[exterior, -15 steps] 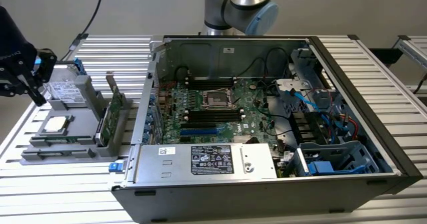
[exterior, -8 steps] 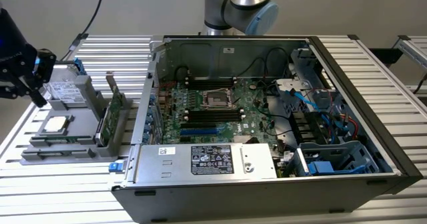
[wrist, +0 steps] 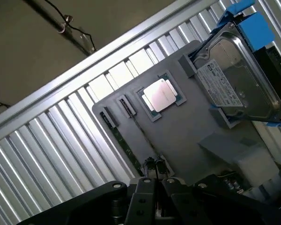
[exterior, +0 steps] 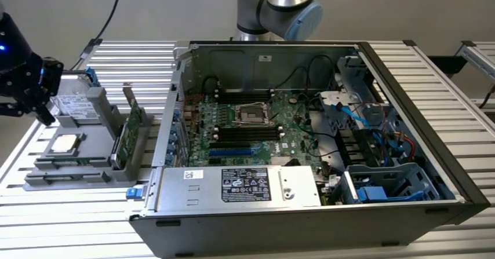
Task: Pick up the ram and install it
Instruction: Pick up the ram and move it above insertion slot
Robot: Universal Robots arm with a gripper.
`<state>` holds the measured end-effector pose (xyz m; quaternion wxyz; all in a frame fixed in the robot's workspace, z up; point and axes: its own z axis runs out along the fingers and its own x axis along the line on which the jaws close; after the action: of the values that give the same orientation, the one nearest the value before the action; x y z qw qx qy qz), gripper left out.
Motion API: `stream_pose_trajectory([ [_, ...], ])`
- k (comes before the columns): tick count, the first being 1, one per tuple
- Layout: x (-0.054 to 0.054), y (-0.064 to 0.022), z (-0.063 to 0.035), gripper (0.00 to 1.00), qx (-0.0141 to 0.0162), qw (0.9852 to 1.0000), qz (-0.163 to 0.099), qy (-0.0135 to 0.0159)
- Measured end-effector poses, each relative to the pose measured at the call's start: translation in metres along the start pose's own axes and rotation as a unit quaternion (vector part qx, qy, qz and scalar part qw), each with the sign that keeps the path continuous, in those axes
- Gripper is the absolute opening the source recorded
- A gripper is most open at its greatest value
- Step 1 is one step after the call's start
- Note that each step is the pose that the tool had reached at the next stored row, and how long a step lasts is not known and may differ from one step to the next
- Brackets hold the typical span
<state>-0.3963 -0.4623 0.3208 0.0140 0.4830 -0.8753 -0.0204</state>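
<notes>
The ram [exterior: 71,161] is a thin green stick lying along the front holder of the grey tray [exterior: 93,140], at the exterior view's left. In the wrist view the ram [wrist: 123,141] stands on edge between two dark clips on the tray [wrist: 187,126]. My gripper [exterior: 35,114] hangs above the tray's far left corner, well off the ram and touching nothing. Its fingers [wrist: 146,186] meet at the centre with nothing between them, so the gripper [wrist: 155,174] is shut.
The tray also holds a square silver processor [wrist: 159,93], a hard drive [wrist: 239,86] in a blue bracket, and a taller green card [exterior: 135,126] standing upright. The open computer case [exterior: 402,114] with the motherboard [exterior: 247,128] and its black slots lies to the exterior view's right.
</notes>
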Motion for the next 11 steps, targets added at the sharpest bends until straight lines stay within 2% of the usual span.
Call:
stream_pose_trajectory([
  [3,0.0000,-0.0001,0.0012,0.10,0.0001,0.9996,-0.028,0.0014],
  [6,0.0000,-0.0002,0.0024,0.10,0.0003,0.9985,-0.055,0.0027],
  [11,0.0000,-0.0002,0.0043,0.10,0.0005,0.9949,-0.101,0.0050],
])
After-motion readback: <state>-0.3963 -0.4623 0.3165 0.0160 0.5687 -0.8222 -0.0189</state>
